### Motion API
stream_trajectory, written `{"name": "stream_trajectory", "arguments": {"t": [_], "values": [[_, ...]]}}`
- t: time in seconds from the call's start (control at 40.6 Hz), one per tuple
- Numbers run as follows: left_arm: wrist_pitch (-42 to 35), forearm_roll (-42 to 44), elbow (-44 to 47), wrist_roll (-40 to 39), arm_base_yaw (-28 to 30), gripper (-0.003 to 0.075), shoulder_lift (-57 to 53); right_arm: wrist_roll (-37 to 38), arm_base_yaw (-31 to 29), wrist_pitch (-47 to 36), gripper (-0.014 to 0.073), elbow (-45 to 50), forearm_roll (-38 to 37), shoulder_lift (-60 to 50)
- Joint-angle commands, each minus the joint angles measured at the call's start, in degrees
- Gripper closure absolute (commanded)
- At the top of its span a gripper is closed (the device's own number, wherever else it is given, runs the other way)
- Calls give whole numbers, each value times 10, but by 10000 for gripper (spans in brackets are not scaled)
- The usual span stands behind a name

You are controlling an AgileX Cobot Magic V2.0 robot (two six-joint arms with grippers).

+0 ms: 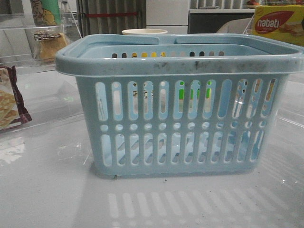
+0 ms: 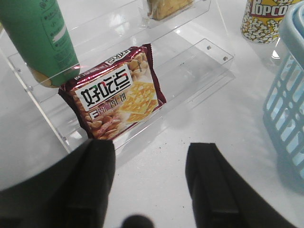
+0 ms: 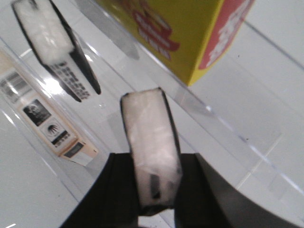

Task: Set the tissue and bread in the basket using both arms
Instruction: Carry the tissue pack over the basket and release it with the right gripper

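The right tool (image 3: 154, 190) clamps the tissue pack (image 3: 151, 147) edgewise, lifted off the acrylic shelf (image 3: 228, 128) for carrying to the basket (image 1: 180, 61). The left tool (image 2: 152, 185) hangs open, holding nothing, above the counter (image 2: 190, 128).

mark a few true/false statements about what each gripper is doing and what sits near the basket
1. The right gripper is shut on the tissue. True.
2. The left gripper holds the cracker bag. False: its fingers are open and empty, the bag lies beyond them.
3. The basket lies tipped on its side. False: it stands upright on the table.
4. A yellow nabati box shows behind the basket in the front view. True.
5. A second tissue pack sits on the clear shelf. True.
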Motion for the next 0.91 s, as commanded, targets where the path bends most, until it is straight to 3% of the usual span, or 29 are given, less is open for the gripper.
{"name": "stream_trajectory", "arguments": {"t": [0.0,0.123,0.369,0.566,0.738,0.787,0.886], "values": [[-46,-5,-16,0,0,321,-1,-5,14,-25,400,-21,1,-77],[-46,-5,-16,0,0,321,-1,-5,47,-12,400,-21,1,-131],[-47,-5,-16,0,0,321,-1,-6,178,28,400,-21,1,-216],[-47,-5,-16,0,0,321,-1,-6,289,59,400,-8,1,-208],[-47,-5,-16,0,0,321,-1,-6,348,59,391,22,1,-171],[-47,-5,-16,0,0,321,-1,-6,353,59,367,26,1,-160],[-47,-5,-16,0,0,321,-1,-6,355,59,215,27,1,-138]]}}
